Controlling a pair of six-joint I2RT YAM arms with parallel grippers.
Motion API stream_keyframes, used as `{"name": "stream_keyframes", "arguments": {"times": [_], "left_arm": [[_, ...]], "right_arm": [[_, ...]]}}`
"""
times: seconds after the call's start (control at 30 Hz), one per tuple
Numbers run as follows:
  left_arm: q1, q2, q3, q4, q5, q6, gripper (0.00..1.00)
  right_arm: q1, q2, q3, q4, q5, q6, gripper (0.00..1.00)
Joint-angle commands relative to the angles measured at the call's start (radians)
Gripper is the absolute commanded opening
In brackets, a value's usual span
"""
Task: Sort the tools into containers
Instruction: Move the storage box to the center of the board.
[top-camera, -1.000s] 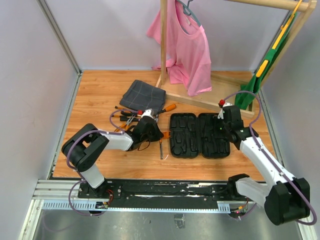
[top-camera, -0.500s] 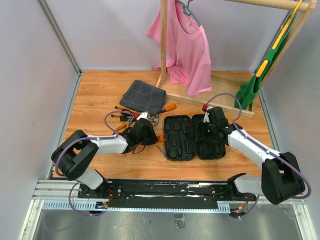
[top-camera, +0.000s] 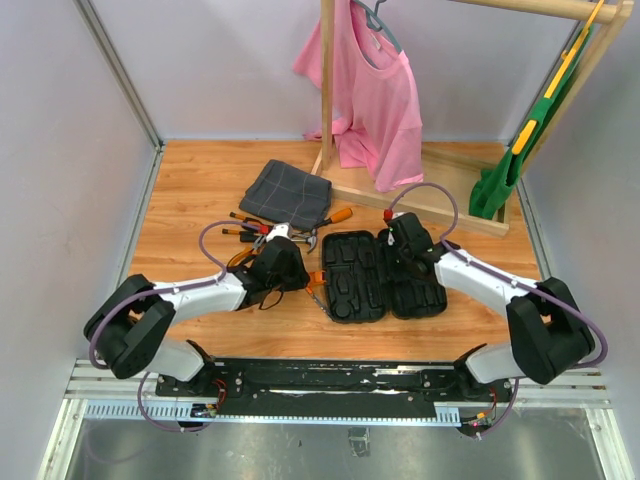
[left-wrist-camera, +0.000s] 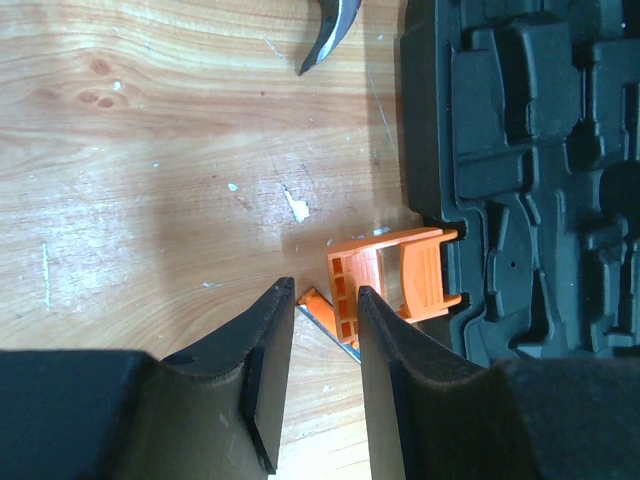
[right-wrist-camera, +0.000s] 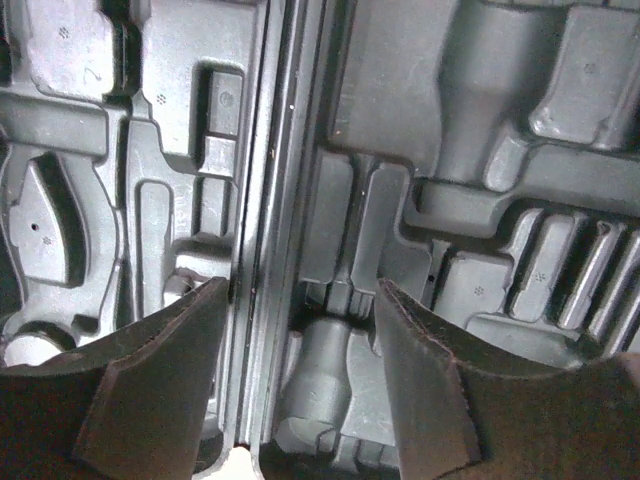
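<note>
Shows right gripper (right-wrist-camera: 302, 290) newly swung over tool case (top-camera: 365, 285) hinge, half open and empty; left gripper (left-wrist-camera: 325, 292) narrowly parted beside orange clasp (left-wrist-camera: 395, 280). Leaves tools (top-camera: 250, 232) unsorted on worktop (top-camera: 200, 180).

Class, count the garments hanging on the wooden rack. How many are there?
2. A pink shirt hangs by the rack's left post; a green garment hangs at its right end. The rack runs out of frame, so more may be hidden.
</note>
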Motion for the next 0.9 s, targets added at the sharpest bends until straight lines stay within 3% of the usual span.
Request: {"name": "stream_keyframes", "arguments": {"times": [0.0,0.37,0.6,0.87], "left_arm": [[0.002,-0.052,-0.022,-0.070,-0.081,0.006,0.36],[0.071,-0.146,-0.064,-0.117,-0.098,-0.006,0.42],[0.071,-0.160,-0.058,-0.122,-0.092,-0.003,0.53],[0.065,-0.120,-0.026,-0.115,-0.044,0.026,0.56]], "right_arm": [[0.025,0.049,0.011,-0.002,0.045,0.040,0.59],[0.041,0.118,0.056,-0.011,0.158,0.104,0.51],[0.040,0.075,0.076,-0.031,0.185,0.081,0.51],[0.041,-0.111,-0.001,0.046,0.094,0.068,0.67]]}}
